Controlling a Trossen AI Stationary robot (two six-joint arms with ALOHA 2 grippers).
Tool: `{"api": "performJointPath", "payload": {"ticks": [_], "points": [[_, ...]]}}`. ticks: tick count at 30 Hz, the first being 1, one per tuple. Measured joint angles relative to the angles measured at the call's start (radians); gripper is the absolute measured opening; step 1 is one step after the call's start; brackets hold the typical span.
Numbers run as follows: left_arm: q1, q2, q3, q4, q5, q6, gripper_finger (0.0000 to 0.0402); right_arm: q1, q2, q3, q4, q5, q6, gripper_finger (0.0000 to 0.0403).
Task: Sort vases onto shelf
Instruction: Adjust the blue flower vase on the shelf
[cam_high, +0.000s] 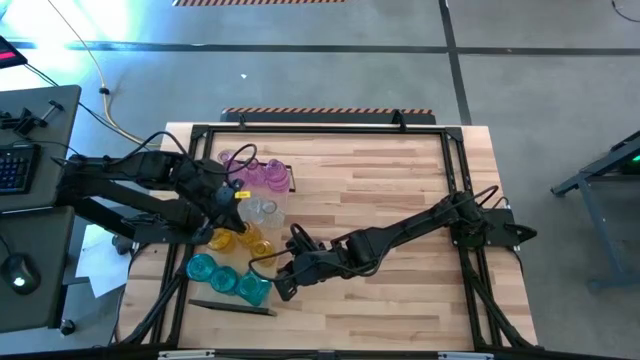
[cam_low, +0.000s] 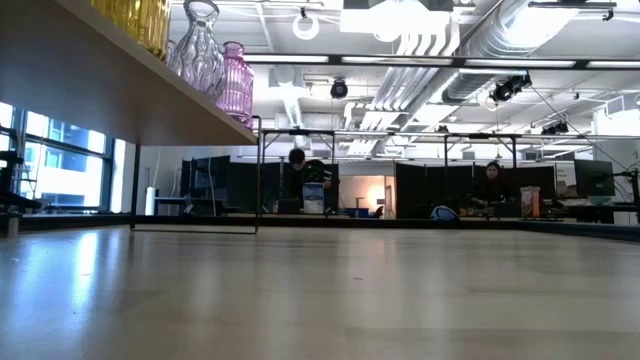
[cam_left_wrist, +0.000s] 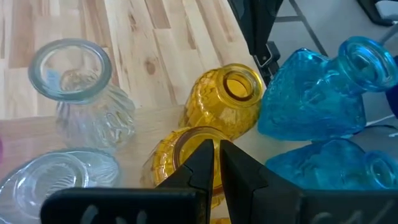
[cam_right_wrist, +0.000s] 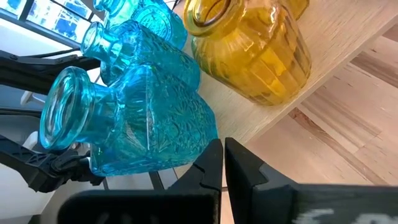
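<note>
At the table's left side, my left pincer (cam_high: 232, 196) hangs above the vases on the shelf (cam_left_wrist: 155, 118), over the clear and amber group. Its fingers (cam_left_wrist: 200, 163) stand nearly together, a thin slit between them, with nothing held. In the left wrist view a clear vase (cam_left_wrist: 78, 93) stands upright; beside it are two amber vases (cam_left_wrist: 225, 99), and next to those the teal vases (cam_left_wrist: 317, 93).

From above, the vases sit in colour groups along the shelf: pink ones (cam_high: 262, 172) farthest from the table's near edge, then clear (cam_high: 262, 210), then amber (cam_high: 240, 240), then teal (cam_high: 225, 275) nearest that edge. A dark slim object (cam_high: 232, 308) lies on the table just beside the teal group.

Right of the teal group, my right pincer (cam_high: 283, 287) is just beside it. Its fingers (cam_right_wrist: 210, 163) are pressed closed and empty, pointing at a teal vase (cam_right_wrist: 134, 124), with an amber vase (cam_right_wrist: 258, 50) beyond.

In the low view the shelf's underside (cam_low: 90, 90) crosses the upper left, carrying amber, clear and pink glass.
</note>
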Motion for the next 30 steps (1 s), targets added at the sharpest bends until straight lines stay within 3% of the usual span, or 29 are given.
{"api": "performJointPath", "payload": {"ticks": [30], "points": [[-0.069,0.001,0.058,-0.084,-0.019,-0.062,0.0021,-0.046,0.054,0.001,0.097,-0.036,-0.060,0.0000]]}}
